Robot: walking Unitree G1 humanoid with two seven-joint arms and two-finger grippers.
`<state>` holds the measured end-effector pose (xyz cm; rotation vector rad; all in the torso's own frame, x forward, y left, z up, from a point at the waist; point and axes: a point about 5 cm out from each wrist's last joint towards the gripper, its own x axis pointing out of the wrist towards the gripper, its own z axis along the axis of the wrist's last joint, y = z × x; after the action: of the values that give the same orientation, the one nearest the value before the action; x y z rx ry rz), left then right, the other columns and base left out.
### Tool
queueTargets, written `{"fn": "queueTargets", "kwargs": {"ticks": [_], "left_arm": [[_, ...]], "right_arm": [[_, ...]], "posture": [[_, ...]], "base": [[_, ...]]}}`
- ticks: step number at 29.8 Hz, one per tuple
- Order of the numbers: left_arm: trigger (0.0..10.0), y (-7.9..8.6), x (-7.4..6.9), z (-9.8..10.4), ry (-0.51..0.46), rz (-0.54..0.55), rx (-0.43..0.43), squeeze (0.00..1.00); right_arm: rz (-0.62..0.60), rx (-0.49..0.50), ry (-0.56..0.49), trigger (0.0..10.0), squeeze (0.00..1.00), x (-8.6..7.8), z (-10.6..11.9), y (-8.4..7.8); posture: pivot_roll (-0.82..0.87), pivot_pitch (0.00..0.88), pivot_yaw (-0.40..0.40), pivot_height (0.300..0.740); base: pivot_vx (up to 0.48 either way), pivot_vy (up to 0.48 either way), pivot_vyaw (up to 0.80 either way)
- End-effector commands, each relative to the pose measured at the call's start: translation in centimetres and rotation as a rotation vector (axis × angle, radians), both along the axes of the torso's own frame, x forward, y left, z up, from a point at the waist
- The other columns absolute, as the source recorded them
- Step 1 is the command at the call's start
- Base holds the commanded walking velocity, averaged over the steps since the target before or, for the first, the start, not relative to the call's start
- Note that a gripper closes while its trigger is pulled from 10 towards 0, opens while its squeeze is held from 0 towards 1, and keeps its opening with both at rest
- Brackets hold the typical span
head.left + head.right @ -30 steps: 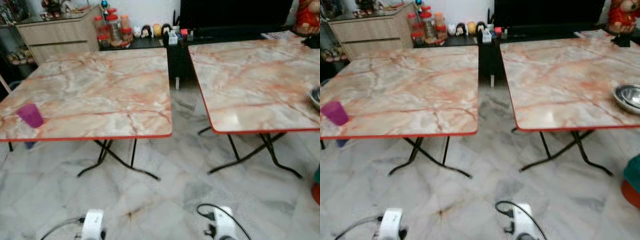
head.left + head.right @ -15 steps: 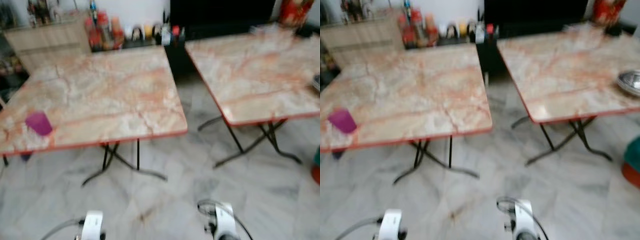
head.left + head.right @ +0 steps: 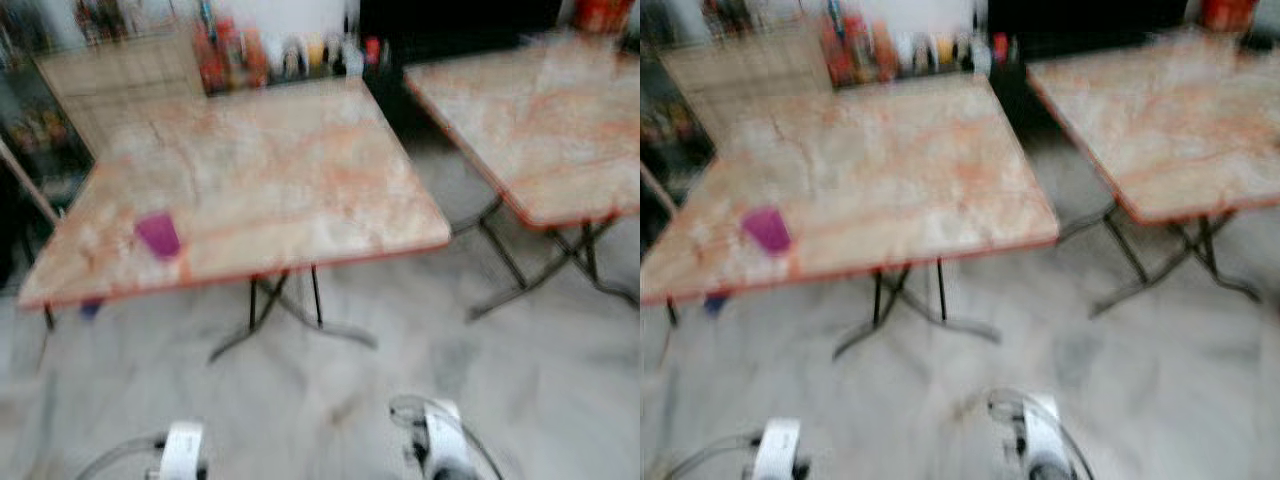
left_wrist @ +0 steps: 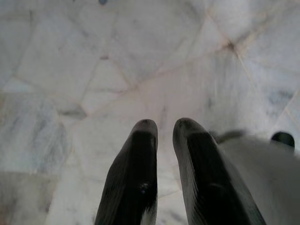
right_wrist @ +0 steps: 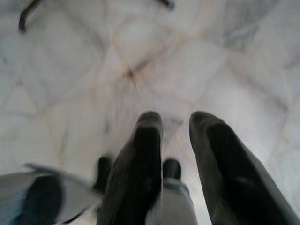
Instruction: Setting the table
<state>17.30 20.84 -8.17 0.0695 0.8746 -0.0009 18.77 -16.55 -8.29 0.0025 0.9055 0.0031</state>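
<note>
On the near-left part of the left table (image 3: 300, 170) stands a purple cup (image 3: 158, 234), upright, just inside the red-edged front rim and apart from everything else on that marble-pattern top; judgement: that spot suits a place setting, but it is the one piece of tableware I can make out, so the job looks barely begun; right table (image 3: 560, 120) sits well apart across a gap of floor, its folding black legs splayed under it, and I can make out nothing on the visible part of its top; behind the left table, a low shelf carries a row of red-lidded jars (image 3: 228, 55) and small bottles, probably parked there to keep the tops free; wooden cabinet (image 3: 130, 75) stands at the far left; both head views are motion-blurred, so small detail is unreliable; left gripper (image 4: 164, 129) points down at the pale tiled floor (image 4: 93, 70), fingers a narrow gap apart, nothing between them; right gripper (image 5: 177, 124) likewise aims at the floor, fingers slightly wider apart, empty; judgement: both arms hang idle at the sides because nothing is within reach; next move probably needs an approach to a table first; labels: none readable; jar lids and bottles are too blurred for any brand or text.
</note>
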Motion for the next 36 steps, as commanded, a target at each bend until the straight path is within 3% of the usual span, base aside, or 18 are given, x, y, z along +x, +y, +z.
{"fn": "queueTargets", "kwargs": {"ticks": [1,8,24,36], "left_arm": [[10.0,0.89,0.07,0.23,-0.004,-0.011,0.032,0.00],[10.0,0.94,0.30,0.34,-0.009,-0.014,0.037,0.00],[10.0,0.75,0.58,0.43,-0.020,-0.013,0.042,0.00],[10.0,0.75,0.12,0.19,-0.005,0.002,0.047,0.00]], "right_arm": [[0.032,0.018,-0.029,10.0,0.00,0.72,0.35,1.04],[0.018,0.016,-0.028,10.0,0.00,0.68,0.33,0.71],[0.043,0.004,-0.047,10.0,0.00,1.16,0.60,0.82],[0.053,-0.034,-0.044,10.0,0.00,0.96,0.53,0.30]], "posture": [[0.03,0.000,0.069,0.740],[0.03,0.000,0.060,0.740],[0.04,0.000,0.053,0.740],[0.02,0.000,0.049,0.740]], "base": [[0.000,0.465,0.00],[0.000,0.440,0.00],[0.000,0.000,0.00],[0.284,0.000,0.18]]}}
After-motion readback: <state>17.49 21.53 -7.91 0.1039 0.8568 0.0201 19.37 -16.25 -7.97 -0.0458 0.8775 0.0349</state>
